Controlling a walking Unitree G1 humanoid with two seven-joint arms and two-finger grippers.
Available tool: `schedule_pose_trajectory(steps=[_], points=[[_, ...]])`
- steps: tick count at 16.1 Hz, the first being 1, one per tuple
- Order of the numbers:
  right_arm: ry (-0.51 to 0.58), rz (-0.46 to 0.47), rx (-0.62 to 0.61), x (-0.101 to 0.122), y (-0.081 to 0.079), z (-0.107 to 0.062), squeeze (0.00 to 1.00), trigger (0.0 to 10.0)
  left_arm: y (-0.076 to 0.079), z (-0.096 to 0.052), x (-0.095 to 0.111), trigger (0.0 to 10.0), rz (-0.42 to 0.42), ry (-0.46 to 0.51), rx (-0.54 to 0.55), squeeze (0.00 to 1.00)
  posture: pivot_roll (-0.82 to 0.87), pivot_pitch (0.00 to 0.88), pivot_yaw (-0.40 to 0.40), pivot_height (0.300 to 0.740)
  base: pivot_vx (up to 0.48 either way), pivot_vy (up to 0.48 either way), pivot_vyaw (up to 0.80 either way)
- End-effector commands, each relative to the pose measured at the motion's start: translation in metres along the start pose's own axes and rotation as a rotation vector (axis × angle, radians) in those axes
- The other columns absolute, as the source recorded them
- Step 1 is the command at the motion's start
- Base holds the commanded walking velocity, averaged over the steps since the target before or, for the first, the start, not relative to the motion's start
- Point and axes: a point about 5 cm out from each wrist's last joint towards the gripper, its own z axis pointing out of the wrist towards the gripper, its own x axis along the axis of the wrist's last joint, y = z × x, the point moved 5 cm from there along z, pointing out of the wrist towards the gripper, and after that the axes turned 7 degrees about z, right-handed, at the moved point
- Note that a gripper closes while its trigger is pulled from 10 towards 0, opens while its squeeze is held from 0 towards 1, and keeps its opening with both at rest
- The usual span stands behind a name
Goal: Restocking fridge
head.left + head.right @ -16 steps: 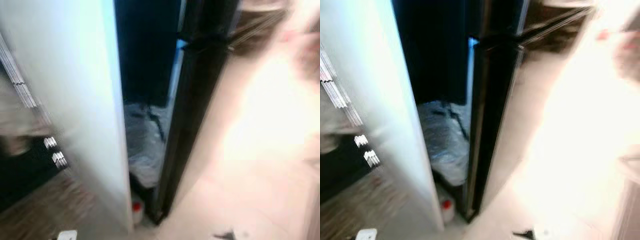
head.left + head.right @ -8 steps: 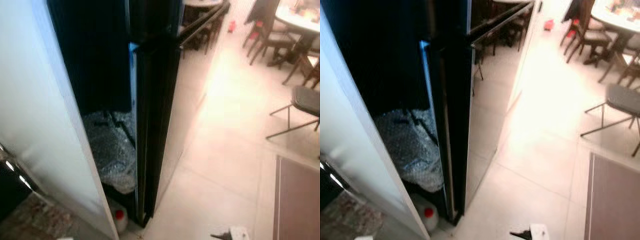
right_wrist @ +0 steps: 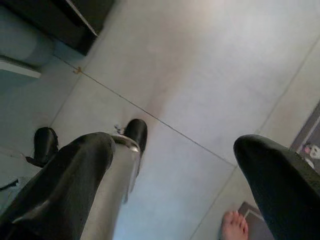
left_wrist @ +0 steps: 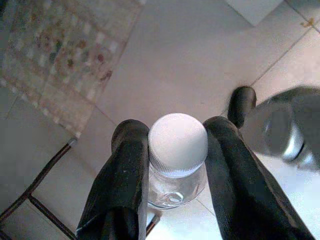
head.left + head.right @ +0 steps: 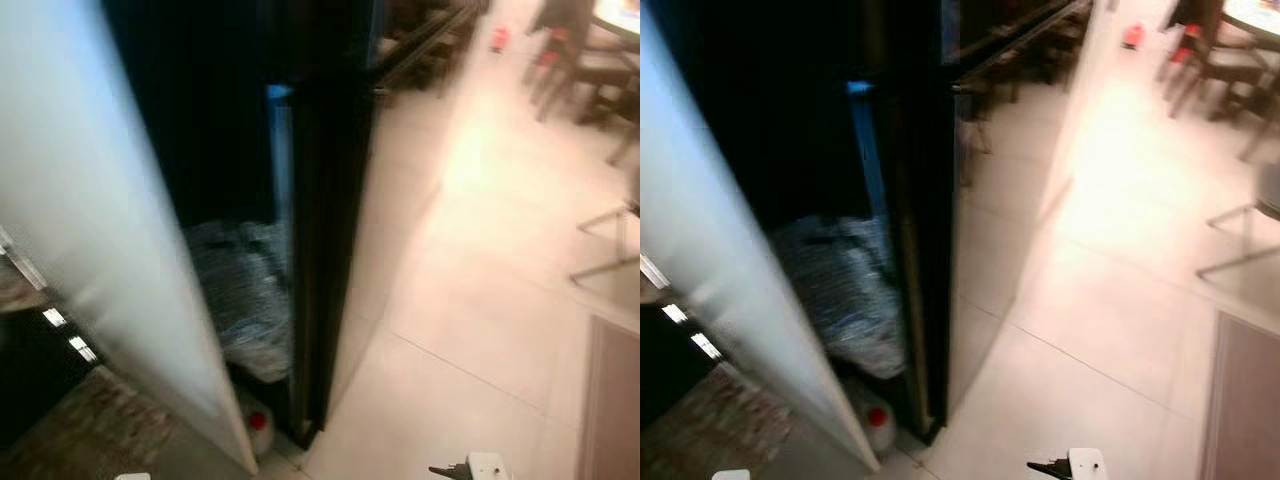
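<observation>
Carrying step: left gripper [image 4: 175, 165] clamped on clear white-capped plastic bottle [image 4: 176, 159]; right gripper [image 3: 175, 170] spread wide, empty. Next, probably: approaching tall black fridge [image 5: 325, 250], opening its door.

Head pair looks down at black fridge [image 5: 325, 250] edge and floor [image 5: 1110, 330]; wrist cameras face floor.

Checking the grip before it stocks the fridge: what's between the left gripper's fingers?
A clear bottle with a white cap, clamped between the left gripper's fingers, in the left wrist view.
</observation>
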Motion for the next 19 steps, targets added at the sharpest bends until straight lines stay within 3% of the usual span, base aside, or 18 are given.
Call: schedule_pose_trajectory(steps=[1, 6, 11, 13, 19], points=[[0.022, 0.012, 0.011, 0.004, -0.005, 0.001, 0.0, 10.0, -0.004, 0.0, -0.003, 10.0, 0.019, -0.005, 0.002, 0.0, 0.1, 0.0, -0.013, 0.74, 0.0, 0.322, 0.0], [0.021, 0.023, -0.012, 0.005, -0.005, 0.002, 0.0, 10.0, -0.005, 0.0, 0.002, 10.0, 0.035, 0.004, -0.003, 0.0, 0.09, 0.0, -0.005, 0.74, 0.0, 0.323, 0.0], [0.007, 0.001, -0.008, 0.003, -0.007, 0.002, 0.0, 10.0, -0.007, 0.0, 0.001, 10.0, 0.055, 0.0, -0.005, 0.0, 0.08, 0.0, 0.009, 0.74, 0.0, 0.324, -0.71], [0.022, 0.019, -0.004, 0.004, -0.007, 0.002, 0.0, 10.0, -0.007, 0.0, 0.002, 10.0, 0.063, 0.004, -0.004, 0.0, 0.08, 0.0, 0.008, 0.74, 0.0, 0.296, 0.0], [0.107, 0.012, -0.029, 0.018, -0.004, 0.001, 0.0, 10.0, -0.008, 0.001, 0.005, 10.0, 0.072, 0.012, -0.003, 0.0, 0.06, 0.0, 0.017, 0.74, 0.0, 0.0, 0.0]])
